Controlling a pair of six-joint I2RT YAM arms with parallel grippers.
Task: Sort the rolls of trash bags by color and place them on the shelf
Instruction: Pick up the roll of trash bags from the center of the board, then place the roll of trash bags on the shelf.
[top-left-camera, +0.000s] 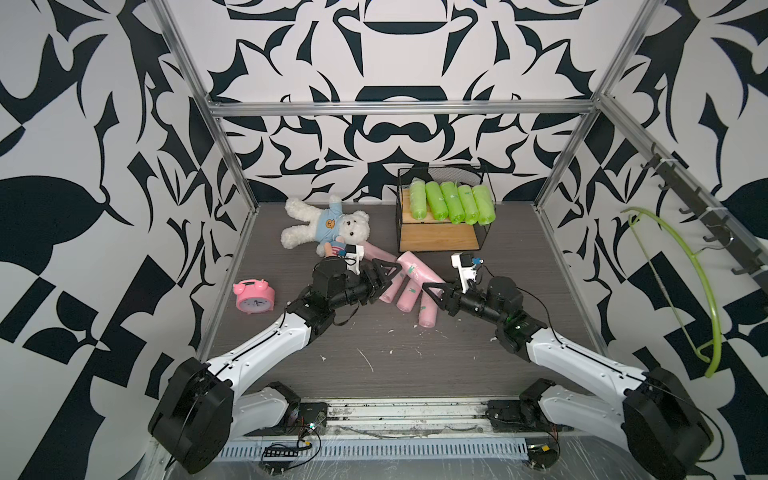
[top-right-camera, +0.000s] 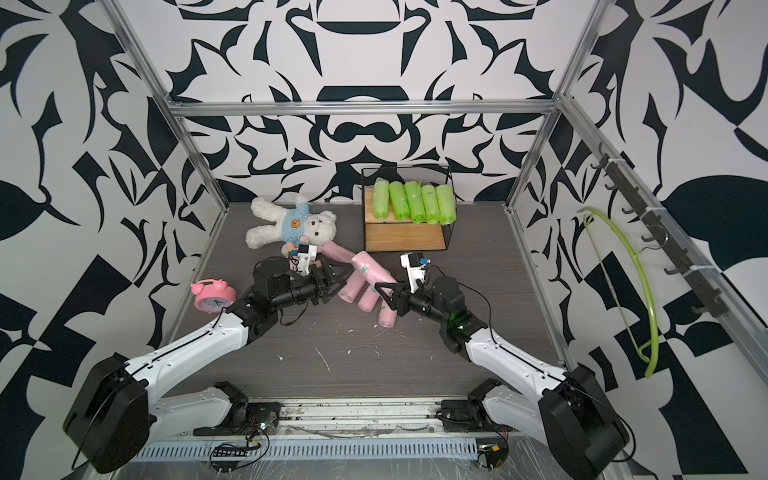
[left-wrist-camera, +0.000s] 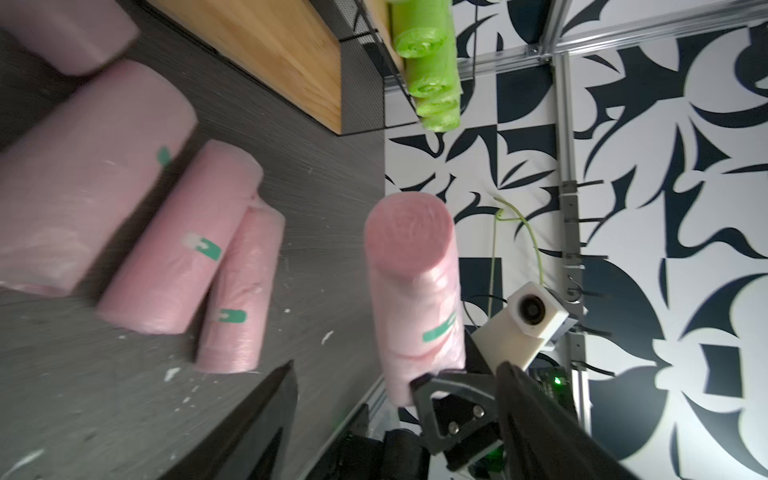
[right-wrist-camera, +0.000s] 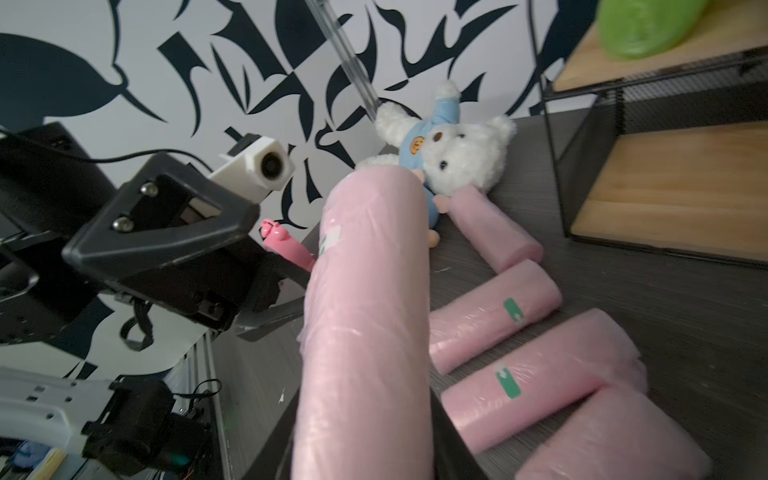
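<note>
At the back of the table (top-left-camera: 374, 365), the shelf (top-left-camera: 440, 241) carries five lime green rolls (top-left-camera: 453, 203) lying side by side across its upper board. Four pink rolls (top-left-camera: 409, 297) lie loose on the tabletop in front of it, one of them by the teddy bear (top-left-camera: 324, 228). A fifth pink roll (right-wrist-camera: 365, 311) is off the surface, clamped near one end by the right gripper (top-left-camera: 430, 291). The left gripper (top-left-camera: 390, 276) stands with its jaws spread just short of the other end, gripping nothing.
</note>
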